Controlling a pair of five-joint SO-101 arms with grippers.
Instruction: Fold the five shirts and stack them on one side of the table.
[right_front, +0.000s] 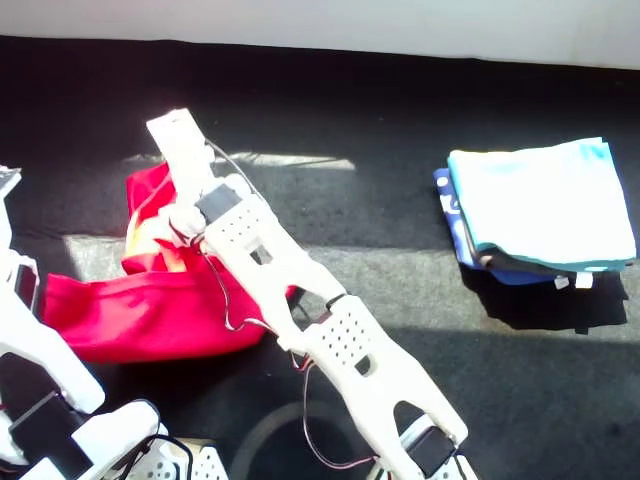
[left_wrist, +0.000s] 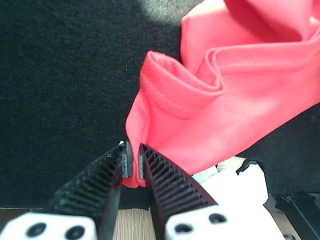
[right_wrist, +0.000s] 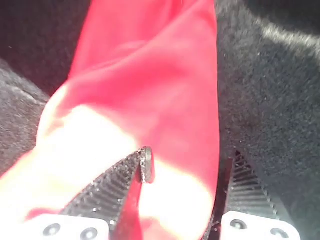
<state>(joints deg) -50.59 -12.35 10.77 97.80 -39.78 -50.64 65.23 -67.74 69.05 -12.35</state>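
Black tabletop (right_front: 380, 120); left end effector (left_wrist: 132, 165) tight on red shirt (left_wrist: 210, 115) hem, right end effector (right_wrist: 190, 162) partly open astride it.

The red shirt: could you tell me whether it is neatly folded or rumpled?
Rumpled. The red shirt lies in an uneven heap with loose creases and a curled hem, unlike the flat folded stack.
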